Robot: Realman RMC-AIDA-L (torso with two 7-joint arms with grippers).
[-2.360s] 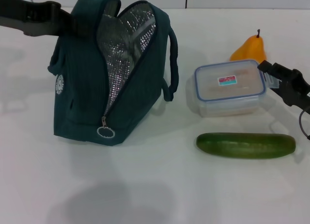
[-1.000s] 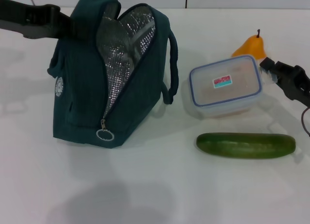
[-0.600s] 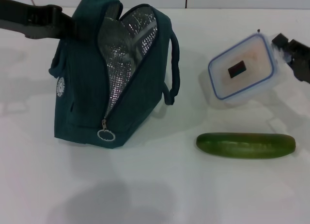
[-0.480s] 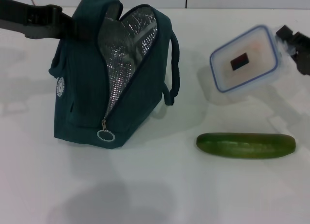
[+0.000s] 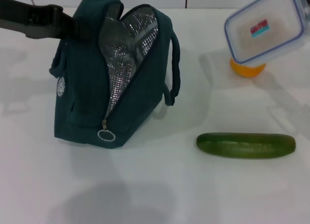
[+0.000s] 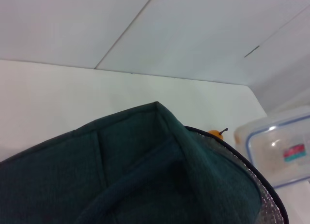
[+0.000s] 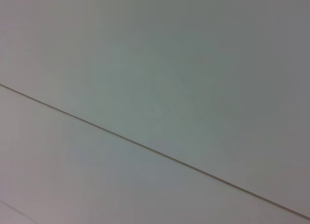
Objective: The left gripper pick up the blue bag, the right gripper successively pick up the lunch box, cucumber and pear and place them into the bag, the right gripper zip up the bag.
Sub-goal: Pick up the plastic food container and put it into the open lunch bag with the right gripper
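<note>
Lunch box [image 5: 266, 26] aloft over pear [image 5: 247, 69]; carrier seemingly off-frame right.

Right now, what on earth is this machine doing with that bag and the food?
It is packing lunch. The left gripper holds the top of the large dark teal fabric bag, which stands unzipped with its silver lining showing. The clear plastic lunch box with the blue-rimmed lid is lifted off the white table, tilted, above the orange-yellow pear. The right gripper is out of view. The long dark green cucumber lies on the table.
</note>
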